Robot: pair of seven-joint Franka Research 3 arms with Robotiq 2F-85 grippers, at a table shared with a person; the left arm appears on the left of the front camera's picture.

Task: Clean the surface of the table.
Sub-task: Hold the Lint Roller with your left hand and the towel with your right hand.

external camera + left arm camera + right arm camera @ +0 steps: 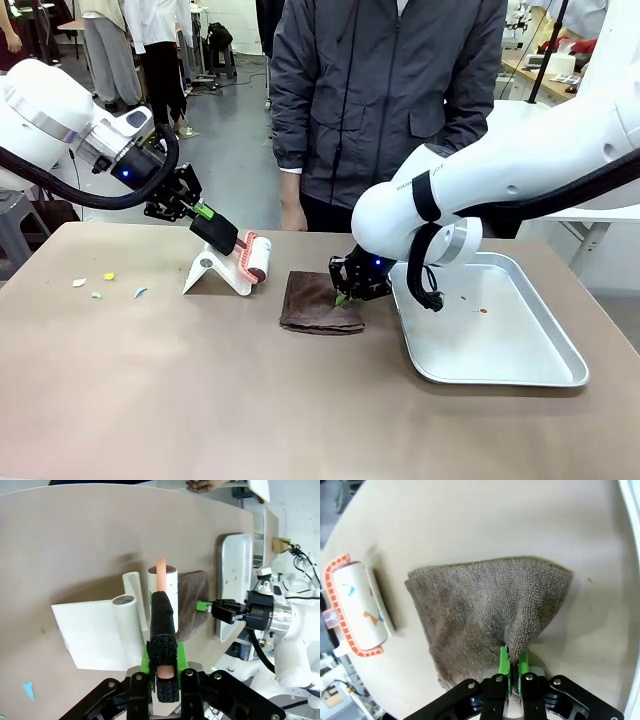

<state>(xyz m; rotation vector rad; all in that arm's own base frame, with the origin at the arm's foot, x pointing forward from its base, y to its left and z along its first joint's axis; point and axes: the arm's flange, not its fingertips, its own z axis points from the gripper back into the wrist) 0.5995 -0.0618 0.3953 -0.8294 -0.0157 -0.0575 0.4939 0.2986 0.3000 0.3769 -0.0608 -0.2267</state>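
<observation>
Pinching an edge of the brown cloth (318, 305), my right gripper (345, 297) sits just left of the tray (500, 380). Farther left of the tray, my left gripper (203, 212) is clamped on the lint roller (255, 258) handle. Coloured scraps (108, 276) dot the table (200, 400) far left of the tray.

I look across the matte tan-brown table (200, 400) from the front; both close wrist cameras share the brown terry cloth (480, 605).

Matt smooth table (200, 400); shiny metal tray (505, 345); fuzzy cloth (312, 303).
</observation>
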